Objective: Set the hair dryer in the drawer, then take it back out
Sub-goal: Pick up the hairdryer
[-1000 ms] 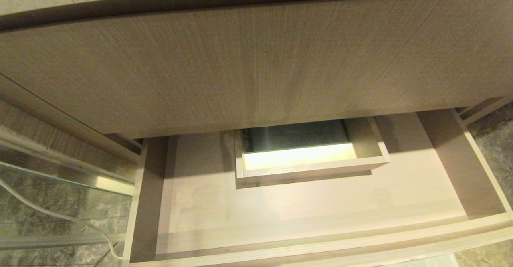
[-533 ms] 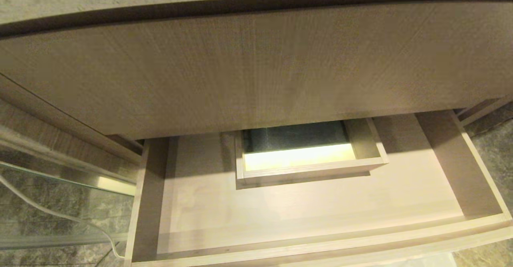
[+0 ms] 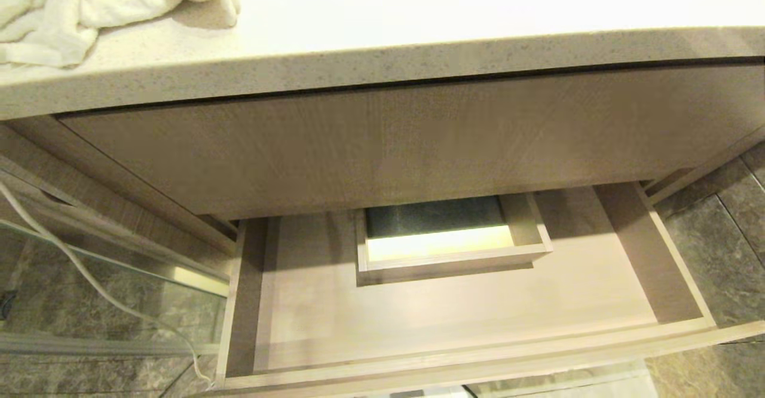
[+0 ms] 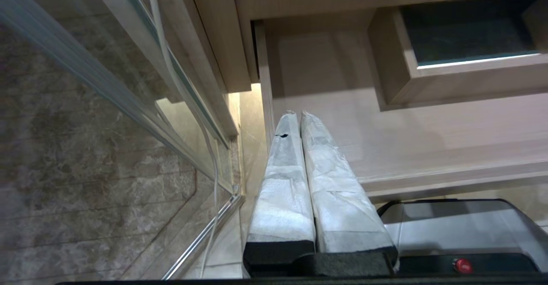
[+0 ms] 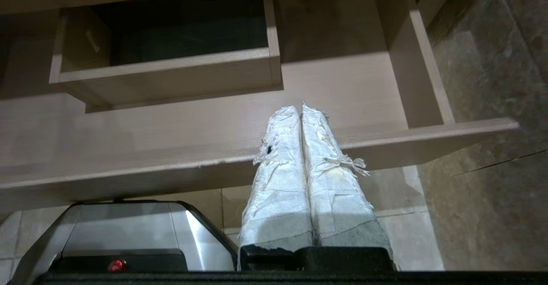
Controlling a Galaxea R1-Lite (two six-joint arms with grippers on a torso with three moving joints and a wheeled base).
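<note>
Though pulled wide open, drawer (image 3: 454,320) of pale wood grain, shallow, one boxed notch (image 3: 448,248) at its back. Below the drawer's front edge, left claw (image 4: 298,114) and right claw (image 5: 298,107), two, both pressed together, pinching nothing. Above the drawer, one bench (image 3: 418,39) with one white towel (image 3: 89,3).

one drawer (image 3: 454,332) stands pulled out, with one boxed notch (image 3: 445,248) at its back edge. one closed drawer front (image 3: 406,147) sits above it. one white towel (image 3: 89,3) lies at the counter's (image 3: 418,57) far left corner. one white cord (image 3: 89,278) hangs off the left side. two grippers (image 4: 298,116) (image 5: 298,109) show, each with two wrapped fingers (image 4: 282,169) pressed together.
</note>
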